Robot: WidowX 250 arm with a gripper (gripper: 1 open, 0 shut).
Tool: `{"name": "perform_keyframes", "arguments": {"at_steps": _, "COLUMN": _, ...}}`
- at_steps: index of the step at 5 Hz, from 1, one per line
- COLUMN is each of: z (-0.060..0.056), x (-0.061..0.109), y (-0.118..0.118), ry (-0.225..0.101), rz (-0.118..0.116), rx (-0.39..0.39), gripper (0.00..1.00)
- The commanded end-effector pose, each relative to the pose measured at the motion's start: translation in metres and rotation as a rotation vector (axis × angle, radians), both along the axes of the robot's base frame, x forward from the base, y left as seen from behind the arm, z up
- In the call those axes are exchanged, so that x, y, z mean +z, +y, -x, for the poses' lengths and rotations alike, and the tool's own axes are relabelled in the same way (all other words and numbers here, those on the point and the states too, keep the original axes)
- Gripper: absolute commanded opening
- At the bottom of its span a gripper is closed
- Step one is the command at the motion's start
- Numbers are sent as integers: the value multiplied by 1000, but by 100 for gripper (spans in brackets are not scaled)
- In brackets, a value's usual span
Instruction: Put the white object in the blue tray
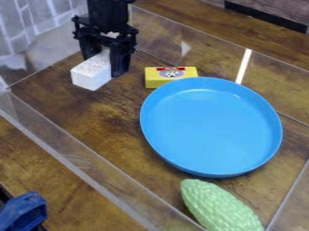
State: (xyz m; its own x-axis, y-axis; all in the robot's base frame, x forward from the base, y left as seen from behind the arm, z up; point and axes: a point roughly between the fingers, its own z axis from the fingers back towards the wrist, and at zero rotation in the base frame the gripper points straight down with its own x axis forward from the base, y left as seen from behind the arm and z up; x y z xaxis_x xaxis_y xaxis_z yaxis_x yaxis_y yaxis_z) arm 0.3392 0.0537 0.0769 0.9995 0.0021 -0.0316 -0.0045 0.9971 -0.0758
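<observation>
The white object [88,72], a small speckled block, hangs at the upper left in my gripper [104,65], just above the wooden surface. The black fingers point straight down and are shut on the block's right side. The blue tray [211,124] is a large round plate lying right of centre with nothing in it. It is well to the right of the gripper and nearer the front, with the yellow packet between the two.
A yellow packet [172,76] lies just past the tray's upper-left rim. A bumpy green object [220,206] rests at the bottom edge. Clear plastic walls [72,153] fence the wooden work area. Something blue [18,212] sits outside at the bottom left.
</observation>
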Motion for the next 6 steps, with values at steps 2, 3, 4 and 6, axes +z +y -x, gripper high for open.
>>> {"name": "perform_keyframes", "arguments": {"at_steps": 2, "z": -14, "x": 36, "y": -8, "ry": -118, "rz": -27, "rx": -36, "gripper": 0}}
{"name": "perform_keyframes", "arguments": {"at_steps": 3, "z": -15, "x": 37, "y": -12, "ry": -121, "rz": -29, "rx": -50, "gripper": 0}}
{"name": "perform_keyframes", "arguments": {"at_steps": 4, "z": -18, "x": 38, "y": -19, "ry": -128, "rz": -30, "rx": -71, "gripper": 0}}
{"name": "perform_keyframes", "arguments": {"at_steps": 6, "z": -26, "x": 47, "y": -47, "ry": -158, "rz": -32, "rx": -137, "gripper": 0}}
